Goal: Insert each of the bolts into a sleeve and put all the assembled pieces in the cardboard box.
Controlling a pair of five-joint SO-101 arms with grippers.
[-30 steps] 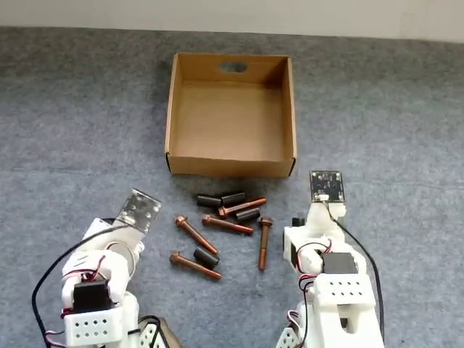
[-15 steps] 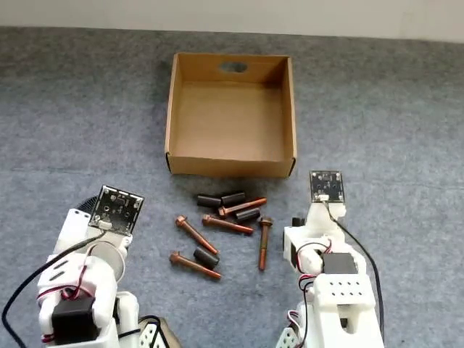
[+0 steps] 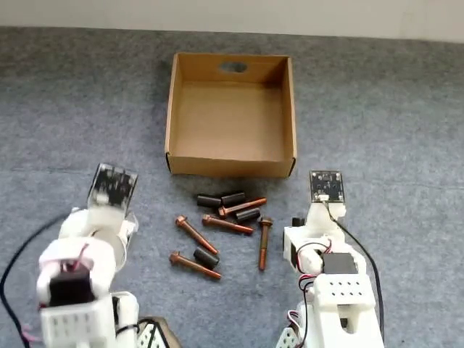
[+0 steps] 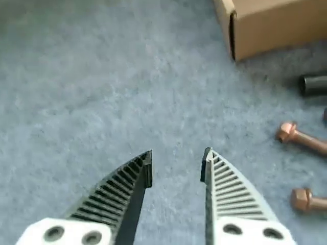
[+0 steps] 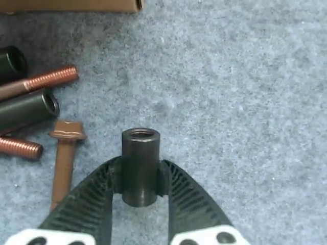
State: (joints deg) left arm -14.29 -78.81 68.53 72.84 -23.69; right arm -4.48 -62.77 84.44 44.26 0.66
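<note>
The right gripper [image 5: 139,172] is squeezed tight on a black sleeve [image 5: 139,153]. One finger presses on each side of it. The sleeve's open end, with fine rings inside, points away from the gripper. I cannot tell if the sleeve touches the floor.

The left gripper [image 4: 177,153] is wide apart and holds nothing. There is bare grey carpet [image 4: 102,76] between its fingers.

The right wrist view shows things close up. Just to the left of the right gripper lies a brown bolt [image 5: 64,163] with its flat head pointing away from the gripper. A little further to the left are a loose sleeve [image 5: 28,109] and a threaded bolt tip [image 5: 51,79], side by side.

The left wrist view shows two bolt heads [image 4: 288,132] to the right of the left gripper, near it but not touching. A corner of the cardboard box [image 4: 271,25] sits ahead and to the right.

The high view shows the whole heap. Five bolts [image 3: 227,224] and four loose sleeves [image 3: 209,200] lie between the left arm [image 3: 76,275] and the right arm [image 3: 337,279]. The box stands just past the heap, ahead of both grippers, with nothing inside. It has an oval hand hole [image 3: 233,67] in its far wall.

The carpet covers the whole table. A pale strip [image 3: 290,14] runs along the far edge.
</note>
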